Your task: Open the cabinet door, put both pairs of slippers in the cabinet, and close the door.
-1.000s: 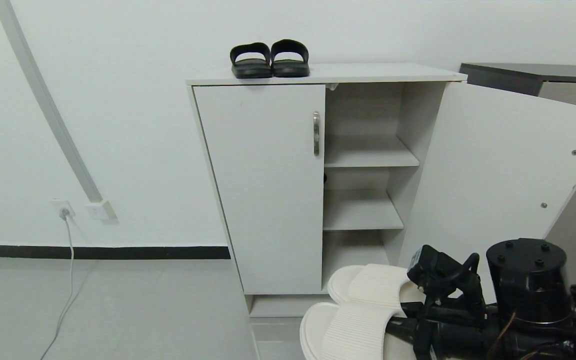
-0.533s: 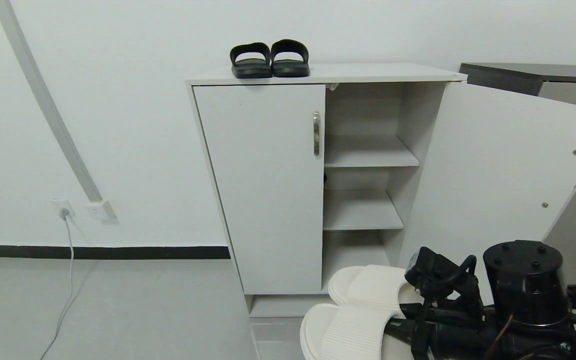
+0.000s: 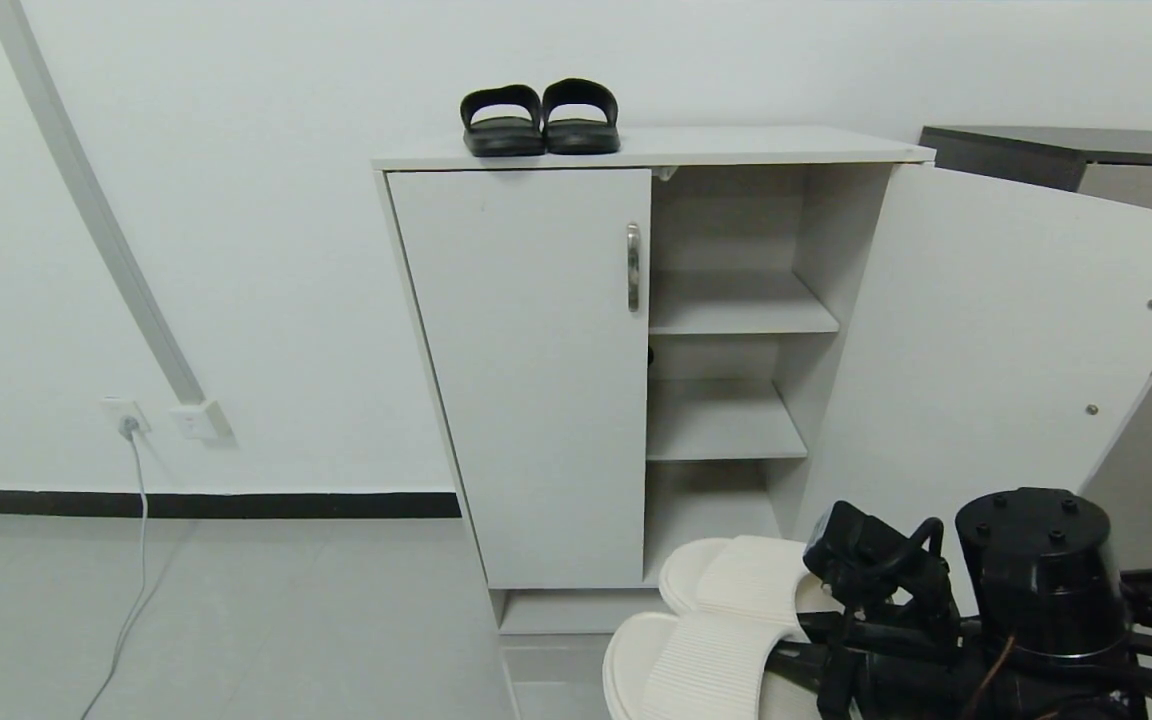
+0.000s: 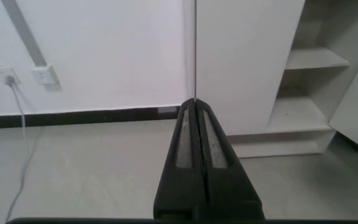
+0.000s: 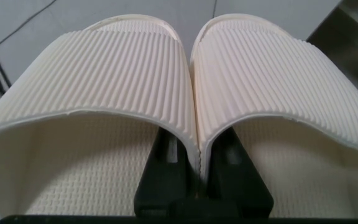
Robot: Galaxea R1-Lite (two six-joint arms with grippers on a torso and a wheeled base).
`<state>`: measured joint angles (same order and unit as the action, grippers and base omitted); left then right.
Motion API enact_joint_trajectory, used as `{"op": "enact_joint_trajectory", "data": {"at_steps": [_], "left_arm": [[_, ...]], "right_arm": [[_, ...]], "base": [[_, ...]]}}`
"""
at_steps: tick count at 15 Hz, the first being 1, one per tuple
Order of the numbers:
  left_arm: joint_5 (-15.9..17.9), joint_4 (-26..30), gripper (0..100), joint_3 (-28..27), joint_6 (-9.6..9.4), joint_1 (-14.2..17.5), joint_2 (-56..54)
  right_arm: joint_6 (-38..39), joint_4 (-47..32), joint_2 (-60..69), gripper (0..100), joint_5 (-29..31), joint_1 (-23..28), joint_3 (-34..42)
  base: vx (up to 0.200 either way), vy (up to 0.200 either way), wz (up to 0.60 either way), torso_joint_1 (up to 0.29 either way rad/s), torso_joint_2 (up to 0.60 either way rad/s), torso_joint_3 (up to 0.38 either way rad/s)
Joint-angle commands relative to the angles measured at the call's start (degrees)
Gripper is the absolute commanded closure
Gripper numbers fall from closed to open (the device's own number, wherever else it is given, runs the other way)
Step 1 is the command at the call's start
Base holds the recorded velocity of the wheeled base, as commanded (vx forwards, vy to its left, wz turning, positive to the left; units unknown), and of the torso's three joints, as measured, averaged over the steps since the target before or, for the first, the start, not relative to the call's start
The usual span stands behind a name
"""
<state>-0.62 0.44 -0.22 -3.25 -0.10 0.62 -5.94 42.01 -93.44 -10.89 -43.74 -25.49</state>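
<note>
Since a second ago, the right arm and the cream slippers it carries have been shifted slightly to the left and downward in the head view; nothing else has been moved.

The cream slippers are held side by side, low in front of the cabinet's open right half, with their toes pointed to the left. In the right wrist view, the adjoining strap edges of the cream slippers are seen pinched together between the fingers of the right gripper, which is clamped on them.

The cabinet is white and stands against a white wall. Its left door is closed, with a metal handle at its inner edge. Its right door is swung wide open, so that two shelves are exposed. The black slippers are set as a pair on the cabinet's top, above the left door.

The left gripper is seen with its fingers pressed flat together, nothing held, above the grey floor and pointed toward the closed left door.

A wall socket with a cable plugged in is seen well apart to the cabinet's left.
</note>
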Motion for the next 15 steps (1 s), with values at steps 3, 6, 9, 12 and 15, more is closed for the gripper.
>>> {"op": "enact_joint_trajectory", "data": {"at_steps": [3, 6, 9, 12, 15], "left_arm": [[1.06, -0.09, 100, 0.13, 1.67, -0.08, -0.45], [0.97, -0.09, 100, 0.13, 1.85, -0.08, -0.45], [0.97, -0.09, 100, 0.13, 2.11, -0.08, -0.45], [0.97, -0.09, 100, 0.04, 2.82, -0.08, -0.45], [1.06, -0.09, 100, 0.04, 2.82, -0.08, -0.45]], "right_arm": [[2.51, 5.19, -4.29, 100, 11.94, -1.44, -0.7], [18.24, 15.56, -14.75, 100, 32.77, -8.91, -3.69], [19.3, 17.58, -26.71, 100, 51.4, -10.31, -11.78], [21.49, 17.58, -33.12, 100, 59.14, -8.2, -19.33], [21.76, 17.67, -33.12, 100, 59.67, -7.06, -19.51]], "base": [[0.0, 0.0, 0.0, 0.0, 0.0, 0.0], [0.0, 0.0, 0.0, 0.0, 0.0, 0.0], [0.0, 0.0, 0.0, 0.0, 0.0, 0.0], [0.0, 0.0, 0.0, 0.0, 0.0, 0.0], [0.0, 0.0, 0.0, 0.0, 0.0, 0.0]]}}
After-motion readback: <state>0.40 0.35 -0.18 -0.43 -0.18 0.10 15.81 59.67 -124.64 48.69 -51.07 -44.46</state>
